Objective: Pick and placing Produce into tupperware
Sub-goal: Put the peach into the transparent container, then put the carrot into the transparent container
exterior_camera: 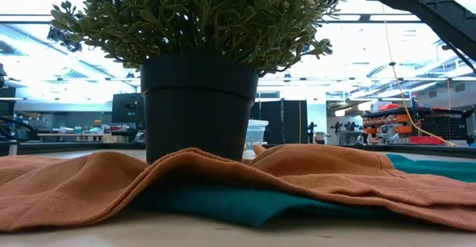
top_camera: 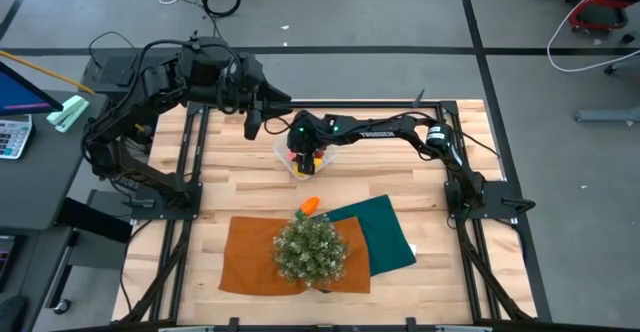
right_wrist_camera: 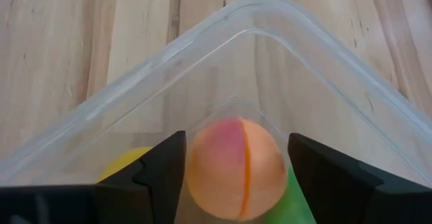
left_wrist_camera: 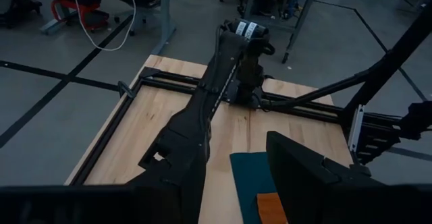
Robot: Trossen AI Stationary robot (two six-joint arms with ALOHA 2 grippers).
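A round peach-pink toy fruit with an orange seam (right_wrist_camera: 235, 168) sits released between the two dark fingers of the right gripper (right_wrist_camera: 236, 177), low inside a corner of the clear, round-cornered plastic tupperware (right_wrist_camera: 283, 42). A yellow piece (right_wrist_camera: 125, 163) and a green piece (right_wrist_camera: 297, 200) lie in the container just beside it. The tupperware (top_camera: 290, 162) stands on the wooden table (top_camera: 220, 172) near the middle of its far edge. An orange toy vegetable (top_camera: 310, 205) lies at the far edge of the rust-orange cloth (top_camera: 250, 257), beside the bushy potted plant (top_camera: 311, 249) and the dark green cloth (top_camera: 385, 232). The left gripper (top_camera: 252, 122) hovers at the far edge; its fingers are partly open.
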